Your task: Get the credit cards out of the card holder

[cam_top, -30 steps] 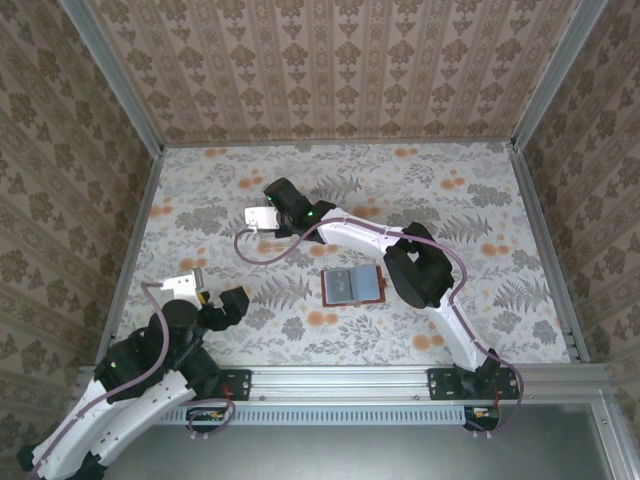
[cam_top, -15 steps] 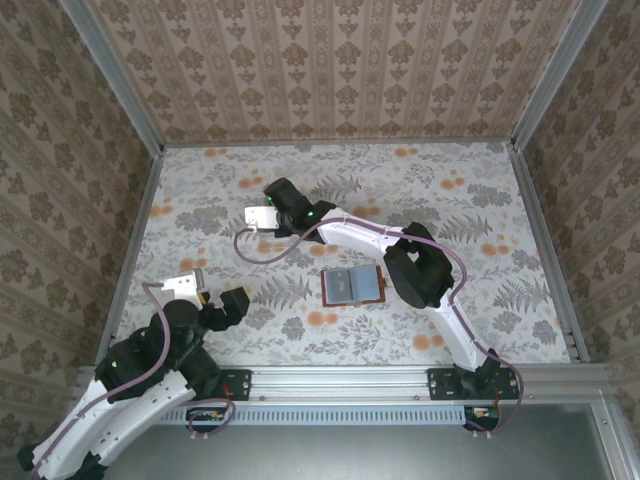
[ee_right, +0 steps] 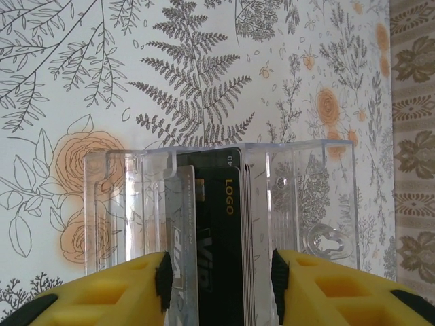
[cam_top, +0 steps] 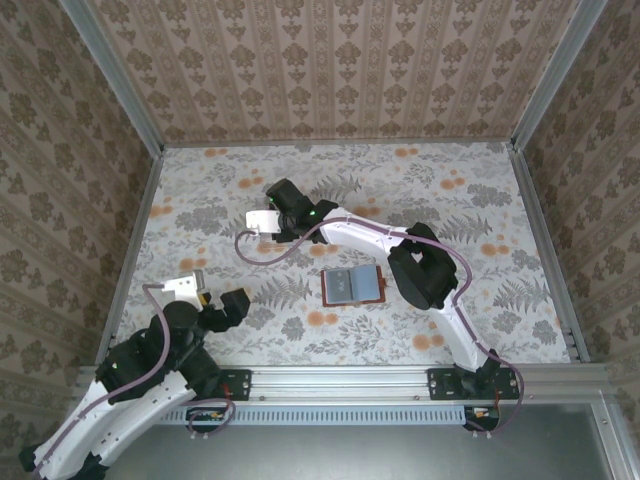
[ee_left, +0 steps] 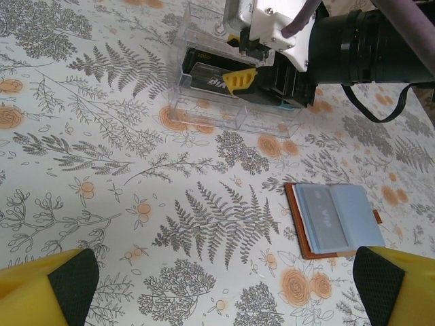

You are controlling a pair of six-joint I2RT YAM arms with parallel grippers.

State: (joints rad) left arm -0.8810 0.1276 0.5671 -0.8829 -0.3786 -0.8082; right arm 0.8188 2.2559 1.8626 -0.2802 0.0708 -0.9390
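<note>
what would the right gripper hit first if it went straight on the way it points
Probably the cards standing in the clear tray, which lie between the fingers of the right gripper; depth is unclear, so they may already touch.

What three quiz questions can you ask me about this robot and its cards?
1. True or false: the card holder lies open on the table.
2. Pick one. The right gripper is at: A) the clear tray, B) the card holder, C) the table's near edge.
3. Fill in the gap: the gold word printed on the black card reads ____.

Key: 1 true; 2 A; 3 LOGO.
</note>
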